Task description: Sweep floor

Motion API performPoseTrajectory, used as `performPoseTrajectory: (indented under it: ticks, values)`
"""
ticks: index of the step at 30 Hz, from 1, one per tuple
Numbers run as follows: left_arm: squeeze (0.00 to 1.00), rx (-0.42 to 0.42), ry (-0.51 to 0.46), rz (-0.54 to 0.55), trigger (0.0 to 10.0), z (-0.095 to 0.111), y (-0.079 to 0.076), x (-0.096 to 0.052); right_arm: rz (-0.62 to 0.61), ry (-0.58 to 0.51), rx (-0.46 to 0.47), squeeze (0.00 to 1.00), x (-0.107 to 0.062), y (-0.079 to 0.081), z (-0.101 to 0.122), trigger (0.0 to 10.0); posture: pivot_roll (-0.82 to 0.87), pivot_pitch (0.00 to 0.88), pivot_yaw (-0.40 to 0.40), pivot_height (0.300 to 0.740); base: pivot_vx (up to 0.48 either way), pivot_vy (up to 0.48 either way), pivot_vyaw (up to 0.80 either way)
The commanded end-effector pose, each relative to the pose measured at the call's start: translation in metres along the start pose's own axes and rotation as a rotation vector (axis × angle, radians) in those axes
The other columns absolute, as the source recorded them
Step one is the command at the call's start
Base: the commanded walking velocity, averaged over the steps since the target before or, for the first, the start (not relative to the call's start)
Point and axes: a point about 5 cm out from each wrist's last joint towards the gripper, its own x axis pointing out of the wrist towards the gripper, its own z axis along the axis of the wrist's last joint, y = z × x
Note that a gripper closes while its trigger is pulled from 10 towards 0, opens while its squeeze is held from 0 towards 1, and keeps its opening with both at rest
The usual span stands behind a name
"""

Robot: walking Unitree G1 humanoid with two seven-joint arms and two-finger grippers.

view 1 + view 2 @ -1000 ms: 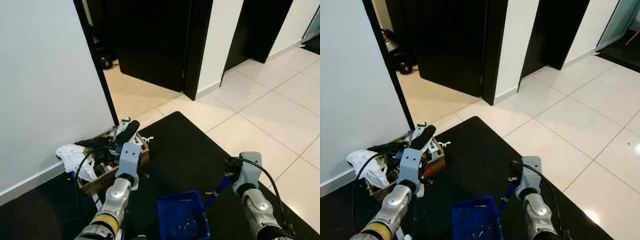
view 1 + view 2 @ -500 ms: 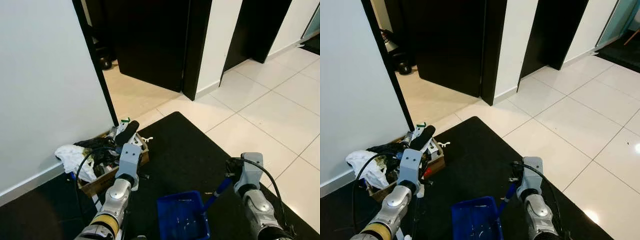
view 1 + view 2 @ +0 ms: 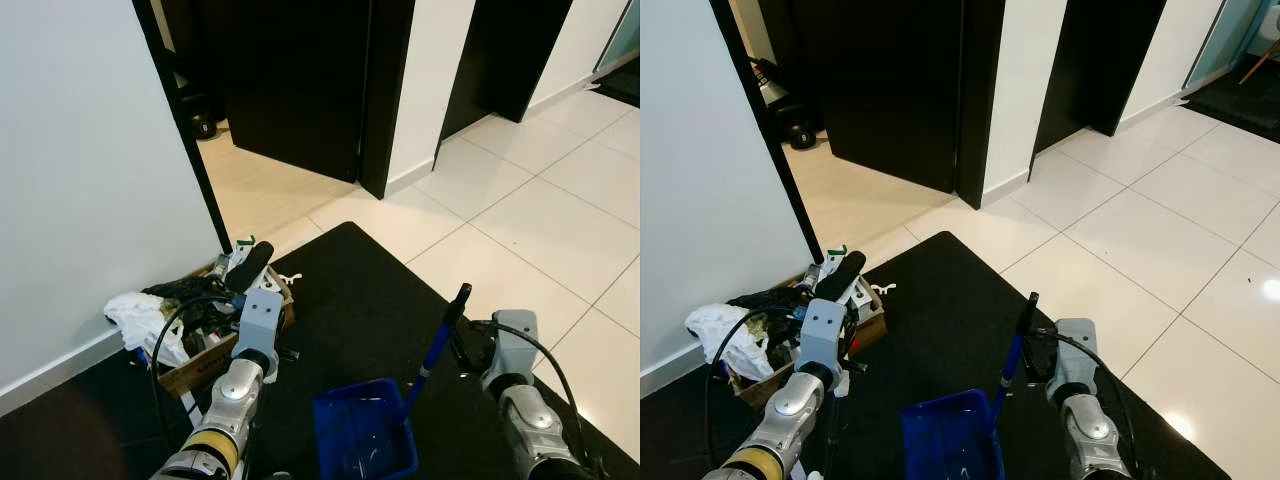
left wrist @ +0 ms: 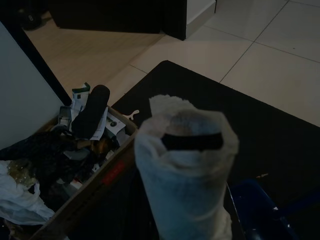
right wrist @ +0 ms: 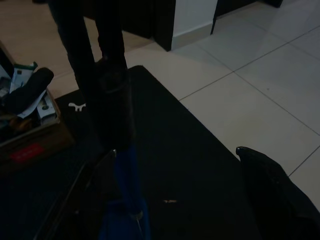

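Note:
A blue dustpan (image 3: 365,437) sits on the black mat (image 3: 350,300) between my arms, with a few light scraps in it. Its blue handle (image 3: 432,350) with a black grip stands nearly upright. My right gripper (image 3: 464,348) is beside that handle; in the right wrist view the handle (image 5: 112,100) rises between wide-apart fingers (image 5: 265,175), close to one of them. My left gripper (image 3: 255,300) is low at the left, shut on a handle whose white-wrapped end (image 4: 182,175) stands close before the left wrist camera. A small white scrap (image 3: 290,277) lies on the mat.
A cardboard box (image 3: 215,355) of clutter, with a black cylinder (image 3: 252,268) and white bags (image 3: 140,315), stands against the white wall (image 3: 90,180) at the left. Dark doorways (image 3: 300,80) open ahead. White tiles (image 3: 540,230) stretch to the right of the mat.
The dustpan handle has swung up from a low tilt toward my right gripper to nearly upright. The view has shifted slightly. The left arm is unchanged.

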Motion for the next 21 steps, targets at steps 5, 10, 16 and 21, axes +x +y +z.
performPoseTrajectory:
  ticks: [5,10,16,21]
  values:
    - [0.00,-0.022,0.133,0.004,10.0,-0.029,-0.002,-0.014,0.058,0.061,-0.001,0.00,-0.021,0.008,-0.025,10.0,0.05,0.034,-0.011,0.740,0.000,0.000,0.00]
    - [0.00,-0.023,0.130,0.006,10.0,-0.029,-0.001,-0.015,0.076,0.071,-0.028,0.00,-0.039,0.020,-0.042,10.0,0.04,0.046,0.000,0.740,0.000,0.000,0.00]
    - [0.00,-0.020,0.130,-0.001,10.0,-0.029,-0.002,-0.015,0.237,0.149,-0.059,0.00,-0.034,0.037,-0.047,10.0,0.04,0.045,-0.002,0.740,0.000,0.000,0.00]
    - [0.00,-0.021,0.126,0.000,10.0,-0.029,-0.003,-0.015,0.258,0.165,0.046,0.00,-0.034,0.036,-0.047,10.0,0.05,0.051,-0.019,0.740,0.000,0.000,0.00]
